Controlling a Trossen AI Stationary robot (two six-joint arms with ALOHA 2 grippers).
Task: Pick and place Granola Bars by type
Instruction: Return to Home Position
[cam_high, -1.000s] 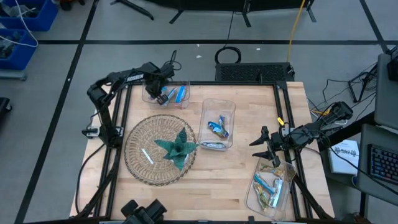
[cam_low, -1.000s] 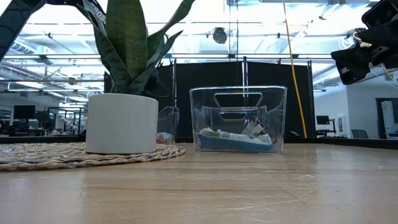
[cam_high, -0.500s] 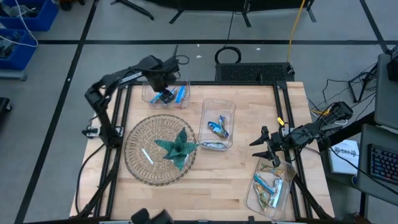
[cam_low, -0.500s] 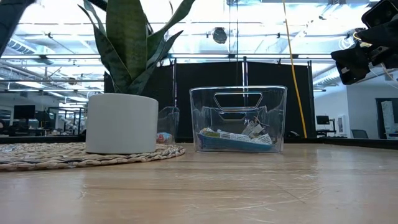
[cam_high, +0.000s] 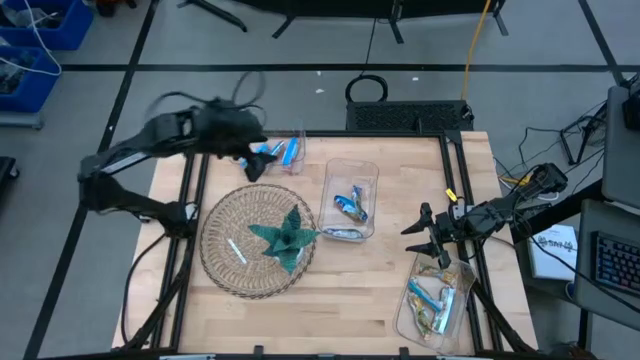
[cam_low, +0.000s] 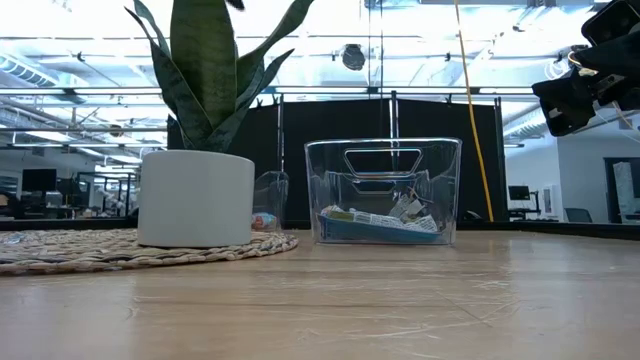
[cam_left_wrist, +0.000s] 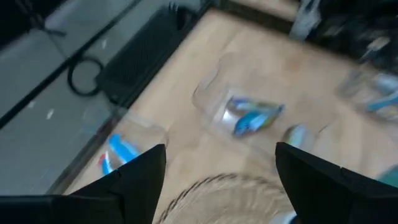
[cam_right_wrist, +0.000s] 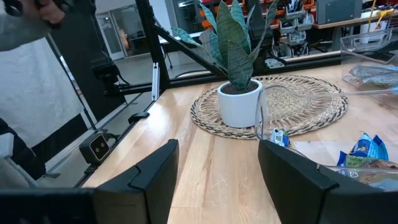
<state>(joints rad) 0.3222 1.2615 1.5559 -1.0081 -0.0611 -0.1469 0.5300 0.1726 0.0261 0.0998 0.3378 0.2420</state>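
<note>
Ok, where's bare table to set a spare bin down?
Two bare patches of table: the front strip between woven mat and front-right bin; the back-right corner beside the middle bin. Crowded back left: back-left bin, mat and left gripper bunch. Right gripper hangs by the front-right bin's back end.

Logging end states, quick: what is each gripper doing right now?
Left gripper: open, empty, far left of table.
Right gripper: open, empty, at its right edge.

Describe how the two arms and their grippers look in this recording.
Both are dark, slim and jointed. A thin black cable loops off the left arm; the right arm bears a small yellow mark near its wrist. Each ends in two dark, wedge-shaped fingers.
</note>
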